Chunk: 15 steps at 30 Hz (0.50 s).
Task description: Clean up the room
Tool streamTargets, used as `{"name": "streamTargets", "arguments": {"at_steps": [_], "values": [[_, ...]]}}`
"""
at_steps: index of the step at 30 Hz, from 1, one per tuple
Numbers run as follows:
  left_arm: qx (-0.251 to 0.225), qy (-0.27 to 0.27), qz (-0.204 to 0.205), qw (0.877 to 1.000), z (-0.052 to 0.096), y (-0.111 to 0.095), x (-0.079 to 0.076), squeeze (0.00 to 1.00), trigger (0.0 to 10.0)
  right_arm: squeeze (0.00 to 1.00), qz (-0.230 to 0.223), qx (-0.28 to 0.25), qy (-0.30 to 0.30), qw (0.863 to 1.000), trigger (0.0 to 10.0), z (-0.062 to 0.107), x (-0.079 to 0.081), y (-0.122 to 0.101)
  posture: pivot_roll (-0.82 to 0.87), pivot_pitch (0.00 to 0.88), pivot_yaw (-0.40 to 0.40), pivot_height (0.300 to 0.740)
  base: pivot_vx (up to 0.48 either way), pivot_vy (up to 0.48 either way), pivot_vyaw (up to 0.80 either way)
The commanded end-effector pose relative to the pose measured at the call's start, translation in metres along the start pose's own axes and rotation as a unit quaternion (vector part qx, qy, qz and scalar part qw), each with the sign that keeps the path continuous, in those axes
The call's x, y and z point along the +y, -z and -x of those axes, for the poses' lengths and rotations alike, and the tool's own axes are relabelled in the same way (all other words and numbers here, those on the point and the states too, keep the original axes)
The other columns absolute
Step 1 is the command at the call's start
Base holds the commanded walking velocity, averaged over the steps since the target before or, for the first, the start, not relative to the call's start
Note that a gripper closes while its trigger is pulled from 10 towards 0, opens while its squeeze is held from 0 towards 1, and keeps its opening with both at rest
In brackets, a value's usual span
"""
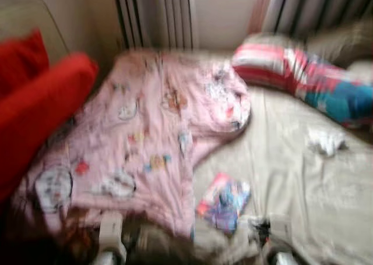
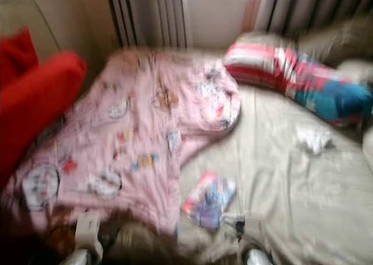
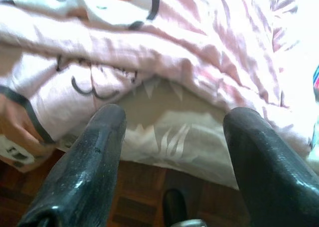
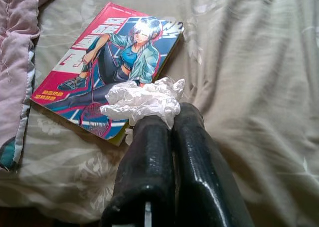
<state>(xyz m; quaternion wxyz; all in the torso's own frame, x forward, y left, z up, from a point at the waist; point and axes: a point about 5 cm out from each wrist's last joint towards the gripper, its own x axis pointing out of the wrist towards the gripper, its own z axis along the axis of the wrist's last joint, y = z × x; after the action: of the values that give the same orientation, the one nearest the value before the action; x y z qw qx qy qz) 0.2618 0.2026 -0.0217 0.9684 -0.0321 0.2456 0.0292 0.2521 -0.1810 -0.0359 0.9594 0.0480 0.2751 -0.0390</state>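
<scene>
Your right gripper (image 4: 169,118) has glossy black fingers, smooth and hard-looking, pinched on a crumpled white tissue (image 4: 142,100), thin and papery. Just past it lies a book (image 4: 107,67) with a slick printed cover catching glare. Under it you see the bed sheet (image 4: 249,62), matt beige cloth with a faint woven flower pattern. The left gripper (image 3: 172,132) shows the same shiny fingers, spread, before a soft pink quilted blanket (image 3: 199,47). Lower frame there: reddish wood floor (image 3: 144,187).

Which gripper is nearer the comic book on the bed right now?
Right. The right gripper, shut on a crumpled tissue, is right beside the comic book; the left gripper faces the pink blanket.
</scene>
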Motion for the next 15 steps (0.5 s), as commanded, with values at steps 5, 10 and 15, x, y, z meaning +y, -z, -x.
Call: {"name": "streamTargets", "arguments": {"at_steps": [5,10,15], "values": [[0.078,-0.014,-0.008,0.997,0.01,0.032,0.003,0.0,10.0,0.0,0.008,0.052,0.019,0.998,10.0,0.006,-0.004,0.021,-0.02,0.122,0.027,0.74,0.0,0.0,0.0],[0.114,-0.021,-0.004,0.993,0.017,0.049,0.003,0.0,10.0,0.0,0.011,0.077,0.013,0.997,10.0,0.012,-0.003,0.036,-0.02,0.131,0.029,0.74,0.0,0.0,0.0],[0.132,-0.023,-0.011,0.991,0.022,0.058,0.005,0.0,10.0,0.0,0.014,0.095,0.011,0.995,10.0,0.017,-0.004,0.046,-0.02,0.132,0.035,0.74,0.0,0.0,0.0]]}}
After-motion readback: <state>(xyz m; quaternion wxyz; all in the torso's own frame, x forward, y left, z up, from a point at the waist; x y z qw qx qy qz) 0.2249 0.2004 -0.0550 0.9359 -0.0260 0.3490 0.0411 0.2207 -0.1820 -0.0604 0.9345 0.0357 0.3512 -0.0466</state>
